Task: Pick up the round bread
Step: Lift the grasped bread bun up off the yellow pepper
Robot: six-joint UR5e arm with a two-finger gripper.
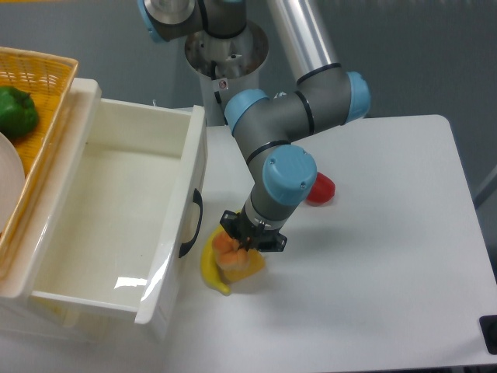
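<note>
Bread first: the round bread point(227, 247) is held in your gripper above the tabletop point(373, 264), just beside the drawer point(116, 225) front, over one banana point(210, 272) and one yellow-orange block point(245, 266). Your end effector point(247, 242) is pinching it and rising with it. Expect a light, lumpy bun, probably slightly slippery, so be squeezing across its widest middle. One red piece point(320, 189) is lying farther off.

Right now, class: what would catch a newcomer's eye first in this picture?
The grey-and-blue arm dominates, bending down mid-table with its gripper holding the round bread above a banana and a yellow block. Left of them stands a big open white drawer.
</note>
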